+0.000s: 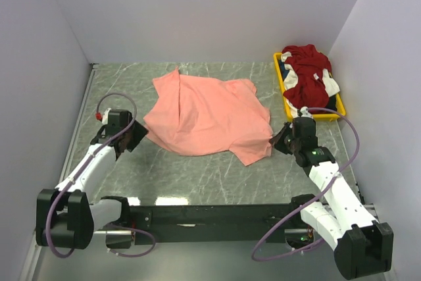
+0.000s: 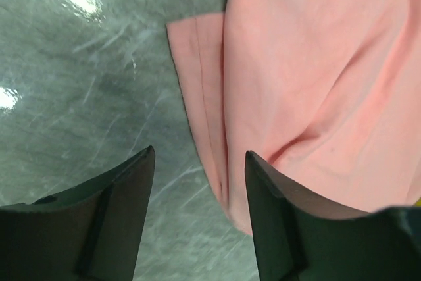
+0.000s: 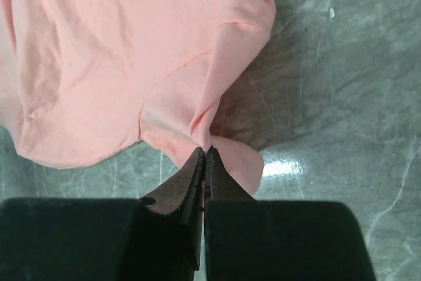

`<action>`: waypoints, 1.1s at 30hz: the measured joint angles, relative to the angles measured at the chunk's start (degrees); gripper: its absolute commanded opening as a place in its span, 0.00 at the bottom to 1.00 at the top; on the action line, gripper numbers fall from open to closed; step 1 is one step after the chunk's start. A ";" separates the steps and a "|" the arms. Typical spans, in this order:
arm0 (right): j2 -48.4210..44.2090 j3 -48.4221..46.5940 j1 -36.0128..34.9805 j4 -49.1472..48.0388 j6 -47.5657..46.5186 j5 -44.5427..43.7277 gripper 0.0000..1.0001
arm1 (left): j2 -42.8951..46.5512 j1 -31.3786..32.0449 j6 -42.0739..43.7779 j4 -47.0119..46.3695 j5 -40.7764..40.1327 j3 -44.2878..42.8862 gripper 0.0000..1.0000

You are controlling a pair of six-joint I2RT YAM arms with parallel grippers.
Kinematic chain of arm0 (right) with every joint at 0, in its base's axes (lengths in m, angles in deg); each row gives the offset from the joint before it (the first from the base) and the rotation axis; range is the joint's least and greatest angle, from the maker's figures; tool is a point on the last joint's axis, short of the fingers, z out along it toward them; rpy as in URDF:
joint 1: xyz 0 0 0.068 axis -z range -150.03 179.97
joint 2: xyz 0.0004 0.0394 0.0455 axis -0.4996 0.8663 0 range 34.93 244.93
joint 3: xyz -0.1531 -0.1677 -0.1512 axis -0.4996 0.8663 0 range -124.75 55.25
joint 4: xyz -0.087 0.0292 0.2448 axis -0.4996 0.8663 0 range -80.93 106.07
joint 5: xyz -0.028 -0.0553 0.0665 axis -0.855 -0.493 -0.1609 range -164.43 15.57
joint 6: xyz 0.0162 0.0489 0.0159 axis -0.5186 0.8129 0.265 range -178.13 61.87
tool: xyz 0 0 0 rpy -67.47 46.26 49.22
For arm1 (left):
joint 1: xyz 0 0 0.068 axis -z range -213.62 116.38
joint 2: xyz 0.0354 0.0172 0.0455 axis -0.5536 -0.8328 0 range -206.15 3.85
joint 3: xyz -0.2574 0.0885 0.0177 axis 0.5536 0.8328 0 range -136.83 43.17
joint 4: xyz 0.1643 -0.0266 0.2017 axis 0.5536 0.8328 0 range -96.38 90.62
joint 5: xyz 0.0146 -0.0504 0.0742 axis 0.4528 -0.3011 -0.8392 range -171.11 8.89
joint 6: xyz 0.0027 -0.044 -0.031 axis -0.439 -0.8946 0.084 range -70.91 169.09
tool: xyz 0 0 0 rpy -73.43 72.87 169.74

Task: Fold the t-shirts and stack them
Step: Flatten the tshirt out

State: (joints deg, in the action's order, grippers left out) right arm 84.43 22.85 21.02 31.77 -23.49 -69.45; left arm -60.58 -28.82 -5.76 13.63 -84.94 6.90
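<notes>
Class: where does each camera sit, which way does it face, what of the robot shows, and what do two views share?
Top external: above, behind the arms, facing down at the table; left arm, right arm show.
Left wrist: on that wrist, facing down past the open left gripper at the pink shirt.
Right wrist: on that wrist, facing down past the right gripper, shut on the pink shirt.
Shared: both wrist views show pink shirt and table.
</notes>
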 measured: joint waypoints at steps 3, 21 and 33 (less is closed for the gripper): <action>0.02 -0.02 0.00 -0.83 -0.17 -0.04 0.00 | -2.23 0.07 -2.12 -0.96 -2.64 -0.37 0.52; 0.98 -0.17 0.00 -2.89 -1.49 -0.39 0.00 | -27.28 1.25 -6.14 -1.95 -12.96 -12.66 0.45; 1.07 -0.28 0.44 -3.04 -1.55 -0.37 0.00 | -30.75 4.24 -7.17 -1.07 -15.89 -15.96 0.01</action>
State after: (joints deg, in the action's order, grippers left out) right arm 85.50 22.57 21.46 28.73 -25.05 -69.83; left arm -91.33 -24.58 -12.93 12.56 -100.83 -9.06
